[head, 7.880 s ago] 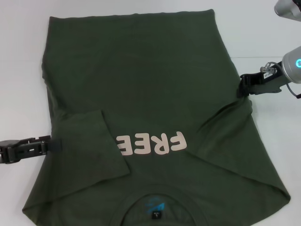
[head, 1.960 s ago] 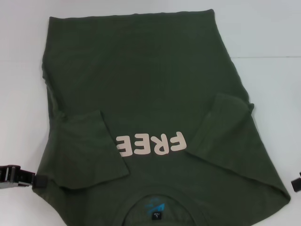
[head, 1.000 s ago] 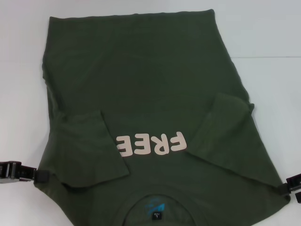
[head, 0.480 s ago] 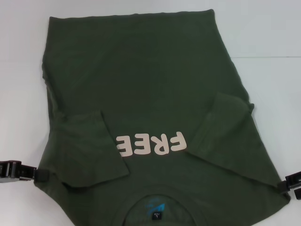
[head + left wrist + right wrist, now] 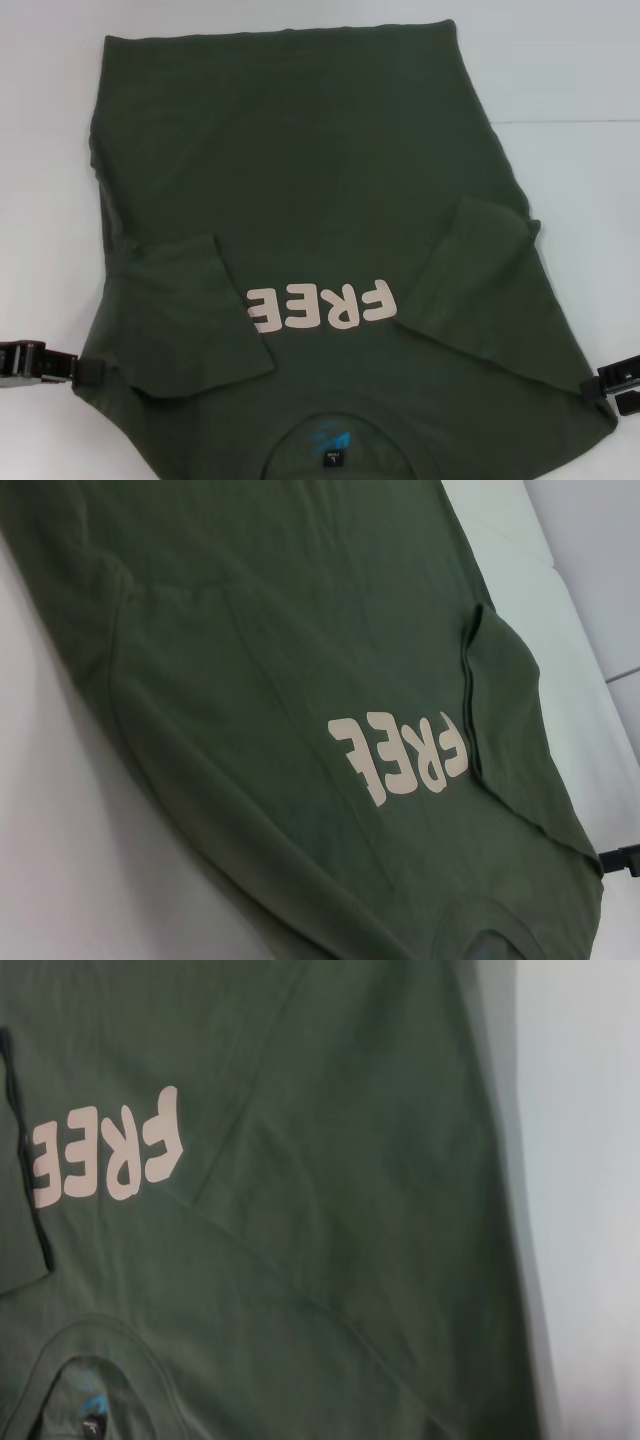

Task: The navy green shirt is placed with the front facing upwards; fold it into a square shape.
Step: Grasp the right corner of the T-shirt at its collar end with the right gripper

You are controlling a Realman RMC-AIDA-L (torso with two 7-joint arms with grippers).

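Both grippers at navy green shirt (image 5: 300,180) shoulder edges, half out of frame; jaws' state unclear.

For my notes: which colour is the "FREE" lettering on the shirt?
Pale pinkish lettering on the dark olive-green cotton T-shirt, clearest in the head view.

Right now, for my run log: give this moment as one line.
navy green shirt: flat, face up, both sleeves folded in | left gripper: at left shoulder edge | right gripper: at right shoulder edge | table: white

shirt (image 5: 320,200) on table (image 5: 570,60), claws flanking
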